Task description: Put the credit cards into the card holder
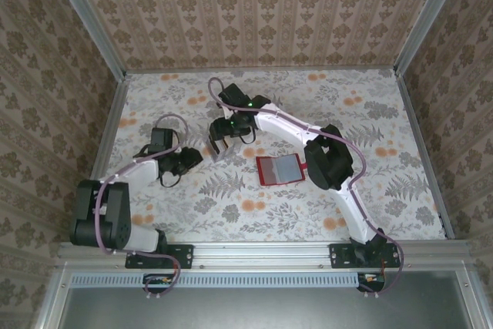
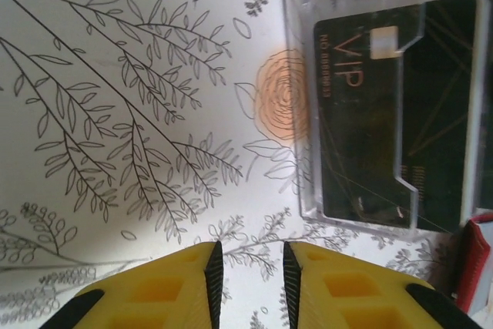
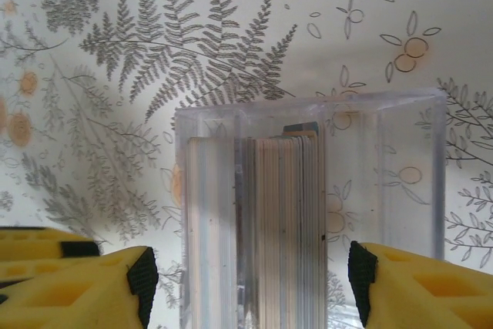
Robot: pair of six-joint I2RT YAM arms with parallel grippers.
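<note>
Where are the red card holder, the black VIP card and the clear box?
Red card holder (image 1: 280,169), top external view, its open inside face.
Black VIP card (image 2: 377,129), left wrist view, middle of its face.
Clear box (image 3: 385,182), right wrist view, its see-through side wall.

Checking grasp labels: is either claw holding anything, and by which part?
Left claw holds nothing. Right claw is at the clear plastic card box; whether it grips cannot be told.
</note>
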